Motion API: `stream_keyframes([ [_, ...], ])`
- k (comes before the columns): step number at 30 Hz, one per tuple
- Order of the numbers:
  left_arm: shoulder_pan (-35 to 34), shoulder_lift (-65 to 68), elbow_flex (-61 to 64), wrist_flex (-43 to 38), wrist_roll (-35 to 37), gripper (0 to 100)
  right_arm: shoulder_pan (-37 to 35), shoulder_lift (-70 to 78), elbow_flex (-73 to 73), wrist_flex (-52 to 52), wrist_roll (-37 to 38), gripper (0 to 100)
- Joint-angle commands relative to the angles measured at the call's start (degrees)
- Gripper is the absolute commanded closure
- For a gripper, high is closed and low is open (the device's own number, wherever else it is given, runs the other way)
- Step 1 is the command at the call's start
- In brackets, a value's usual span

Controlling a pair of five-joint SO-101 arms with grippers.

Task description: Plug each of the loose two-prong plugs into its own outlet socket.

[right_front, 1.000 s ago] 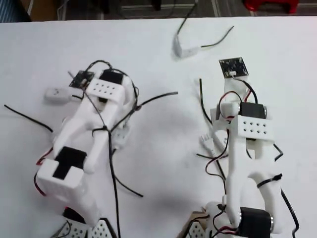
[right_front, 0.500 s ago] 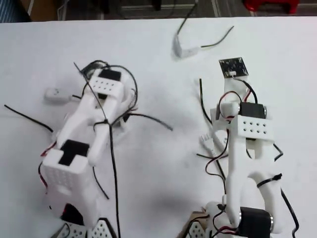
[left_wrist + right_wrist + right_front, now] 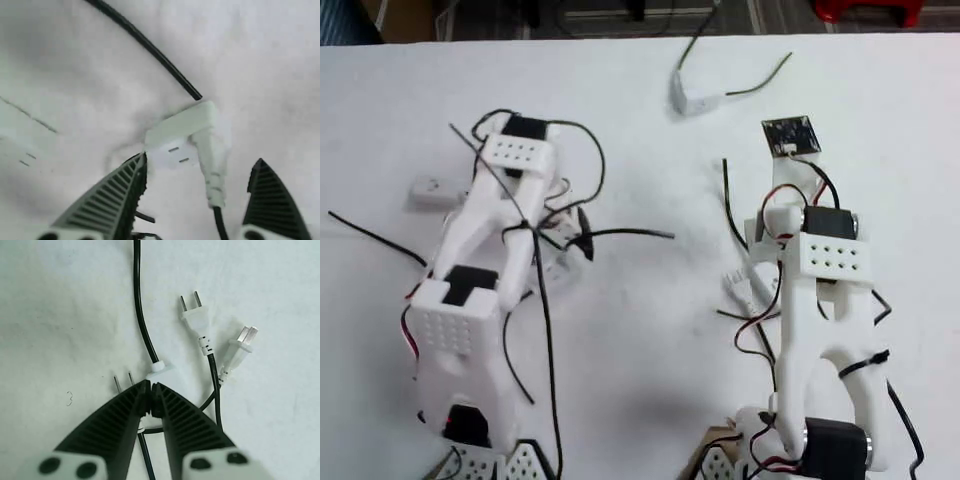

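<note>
The left gripper (image 3: 201, 161) hangs spread wide, a white outlet socket (image 3: 172, 145) between its jaws, slots bare, a corded piece (image 3: 211, 172) touching it; I cannot tell whether that is seated. The right gripper (image 3: 150, 386) is pressed together over one two-prong plug (image 3: 162, 374), a second plug (image 3: 196, 317) and a third plug (image 3: 239, 349) lying loose beyond its tips. By my reckoning, most of the plugging is left to do.

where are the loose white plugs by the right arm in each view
high view: loose white plugs close beside the right arm, on its left.
right wrist view: the plugs just past the right gripper.
left wrist view: faces an outlet socket instead.
shared landmark: the black cable alongside them.
</note>
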Motion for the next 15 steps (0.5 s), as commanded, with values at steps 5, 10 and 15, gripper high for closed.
stream_keyframes([
  [5, -1.19, -0.4, -1.85, -3.78, -34.46, 68, 0.66, -0.75, -0.26, -0.75, -0.26, 98.1],
  [10, -1.8, 0.57, -0.62, -7.12, -58.37, 68, 0.84, -0.75, -0.26, -0.66, -0.18, 98.1],
  [15, -2.42, 6.9, 1.58, -10.46, -73.23, 68, 0.84, -0.75, -0.18, -0.57, -0.09, 98.1],
])
